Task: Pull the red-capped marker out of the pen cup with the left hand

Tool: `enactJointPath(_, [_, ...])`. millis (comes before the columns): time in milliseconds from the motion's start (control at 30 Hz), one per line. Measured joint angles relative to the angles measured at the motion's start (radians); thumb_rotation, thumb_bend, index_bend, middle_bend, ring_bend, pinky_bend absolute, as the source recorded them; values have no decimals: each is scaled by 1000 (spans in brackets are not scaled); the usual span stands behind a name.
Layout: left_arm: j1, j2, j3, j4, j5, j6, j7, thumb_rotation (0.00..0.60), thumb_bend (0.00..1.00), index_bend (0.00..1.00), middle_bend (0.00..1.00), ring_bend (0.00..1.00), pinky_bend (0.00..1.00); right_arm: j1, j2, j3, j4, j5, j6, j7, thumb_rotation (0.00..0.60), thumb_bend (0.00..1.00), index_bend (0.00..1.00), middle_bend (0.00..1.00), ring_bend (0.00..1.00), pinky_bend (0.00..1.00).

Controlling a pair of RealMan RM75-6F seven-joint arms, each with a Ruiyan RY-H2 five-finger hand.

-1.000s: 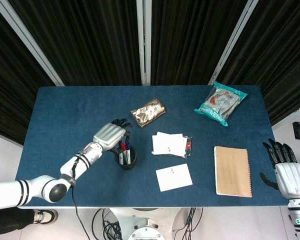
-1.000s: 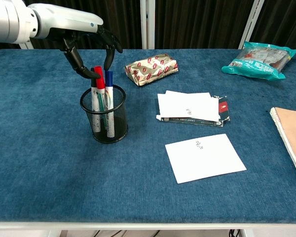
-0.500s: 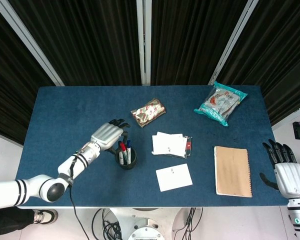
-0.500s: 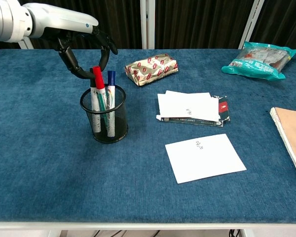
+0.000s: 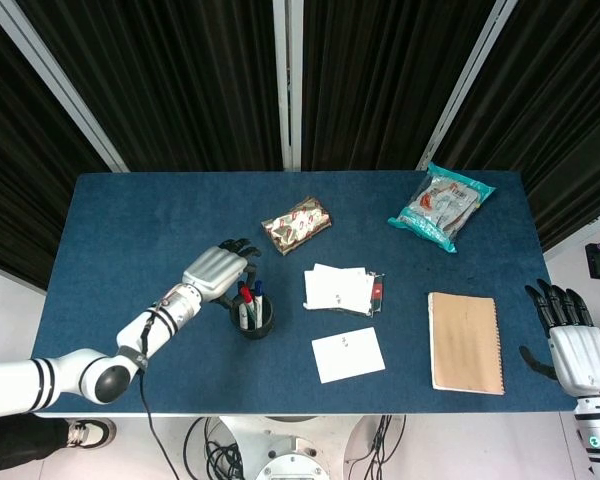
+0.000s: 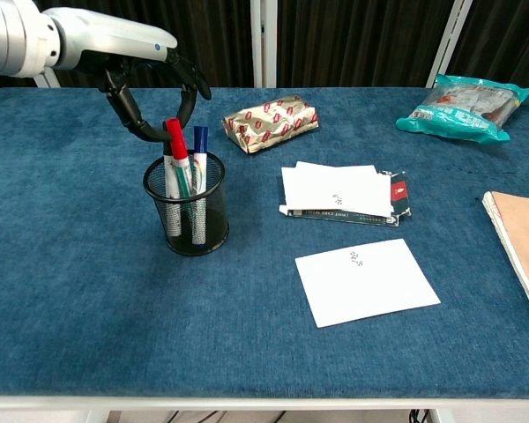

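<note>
While the table was viewed from its near edge to its far edge, these items were noted:

Right hand (image 5: 577,345): stood off the near right corner, beyond the table (image 6: 88,291) edge; fingers extended and apart, nothing held; wrist cut off by the frame; absent from the chest view.
Notebook (image 6: 522,238): tan cover, near right; partly cut off at the chest view's edge.
Loose sheet (image 6: 367,281): white, lay flat; its small marking was too small to read.
Pen cup (image 6: 186,204): black mesh, upright, left of centre.
Red-capped marker (image 6: 176,154): stood in the cup, cap above the rim, tilted left; beside it a blue-capped marker (image 6: 199,145); a third marker was largely hidden.
Left hand (image 6: 145,88): sat over the cup, dark fingers curled around the red cap; whether they pinched or merely touched it could not be told, as the cap hid the contact.
Paper stack (image 6: 337,189): covered a dark booklet (image 6: 397,196), only its edge showing.
Patterned packet (image 6: 271,122): lay further back.
Teal bag (image 6: 465,107): far right.
</note>
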Motion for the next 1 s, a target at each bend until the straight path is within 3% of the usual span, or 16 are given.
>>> enactJointPath(467, [3, 60, -29, -74, 23, -19, -61, 600, 448, 600, 143, 0, 117, 0, 3, 2, 0, 3, 0, 3, 600, 179, 0, 0, 0, 0])
enactJointPath(767, [21, 276, -72, -268, 67, -32, -107, 600, 454, 607, 151, 0, 132, 1, 4, 4, -3, 2, 2, -3, 600, 179, 0, 0, 0, 0])
enactJointPath(1000, [123, 483, -98, -409, 141, 122, -113, 600, 454, 610, 159, 0, 133, -3, 3, 2, -12, -7, 15, -19, 600, 179, 0, 0, 0, 0])
